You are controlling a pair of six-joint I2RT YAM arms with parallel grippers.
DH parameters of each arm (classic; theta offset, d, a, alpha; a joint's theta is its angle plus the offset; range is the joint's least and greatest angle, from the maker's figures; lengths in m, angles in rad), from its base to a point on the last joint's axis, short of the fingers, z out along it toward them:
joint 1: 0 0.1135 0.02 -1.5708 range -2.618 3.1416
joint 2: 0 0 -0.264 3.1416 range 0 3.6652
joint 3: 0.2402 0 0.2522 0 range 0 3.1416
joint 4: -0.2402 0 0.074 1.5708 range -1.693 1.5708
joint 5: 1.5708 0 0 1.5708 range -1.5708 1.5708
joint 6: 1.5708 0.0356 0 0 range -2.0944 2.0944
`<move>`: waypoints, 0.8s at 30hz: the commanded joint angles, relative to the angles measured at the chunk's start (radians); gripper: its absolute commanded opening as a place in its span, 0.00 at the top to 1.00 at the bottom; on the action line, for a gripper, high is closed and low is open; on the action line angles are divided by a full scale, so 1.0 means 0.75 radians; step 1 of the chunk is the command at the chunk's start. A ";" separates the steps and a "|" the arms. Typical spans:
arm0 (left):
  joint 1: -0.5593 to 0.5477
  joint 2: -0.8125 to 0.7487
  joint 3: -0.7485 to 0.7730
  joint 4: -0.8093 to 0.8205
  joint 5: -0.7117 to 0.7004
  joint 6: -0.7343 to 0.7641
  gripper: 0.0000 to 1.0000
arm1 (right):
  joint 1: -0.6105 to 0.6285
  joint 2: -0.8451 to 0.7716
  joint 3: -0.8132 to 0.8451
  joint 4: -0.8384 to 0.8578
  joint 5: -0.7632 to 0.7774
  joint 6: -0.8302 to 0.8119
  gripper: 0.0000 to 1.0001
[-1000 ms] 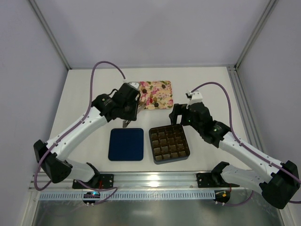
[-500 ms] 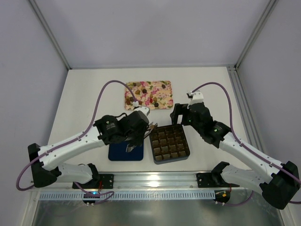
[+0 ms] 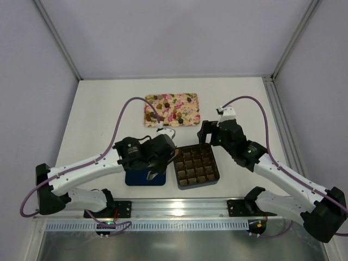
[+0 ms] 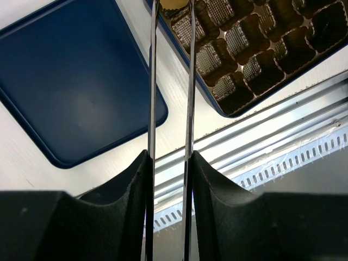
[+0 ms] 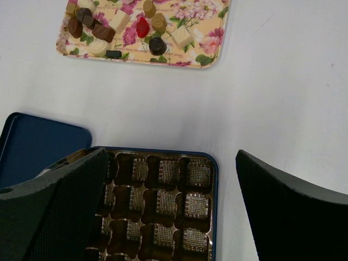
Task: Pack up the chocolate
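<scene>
Several chocolates [image 5: 157, 46], dark, tan, whitish and one red, lie on the floral tray [image 5: 212, 32] at the table's far side [image 3: 190, 100]. The dark square box [image 3: 215, 163] stands near the front, and the cells that show are empty [image 5: 163, 204]. My left gripper [image 4: 171, 5] carries two thin metal blades, their tips around a tan chocolate [image 4: 173, 4] at the box's far-left corner [image 3: 176, 154]. The frame edge cuts off part of that piece. My right gripper [image 5: 171, 155] is open and empty above the box's far edge [image 3: 206, 136].
A flat blue lid [image 3: 145, 166] lies just left of the box, partly under my left wrist; it also shows in the left wrist view [image 4: 70, 81]. A metal rail [image 3: 179, 205] runs along the table's front edge. Walls enclose the table on three sides.
My left gripper moved from the floral tray toward the front, to the box's left side, and its arm folded in over the blue lid. The right arm has barely moved.
</scene>
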 commanded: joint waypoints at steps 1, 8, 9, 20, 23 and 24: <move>-0.007 0.003 0.010 0.056 -0.057 -0.026 0.65 | -0.001 -0.030 -0.003 0.034 0.029 0.023 0.00; -0.007 0.017 0.014 0.058 -0.059 -0.018 0.59 | -0.001 -0.030 -0.001 0.032 0.025 0.021 0.00; -0.007 0.015 0.016 0.060 -0.057 -0.018 0.59 | -0.001 -0.028 -0.001 0.034 0.023 0.023 0.00; 0.027 -0.038 0.212 0.003 -0.196 0.039 0.59 | -0.001 -0.034 0.012 0.024 0.023 0.017 0.00; 0.121 -0.007 0.288 -0.021 -0.202 0.082 0.59 | -0.001 -0.032 0.016 0.024 0.012 0.015 0.00; 0.150 0.003 0.311 -0.023 -0.200 0.112 0.59 | -0.001 -0.030 0.016 0.026 0.012 0.013 0.00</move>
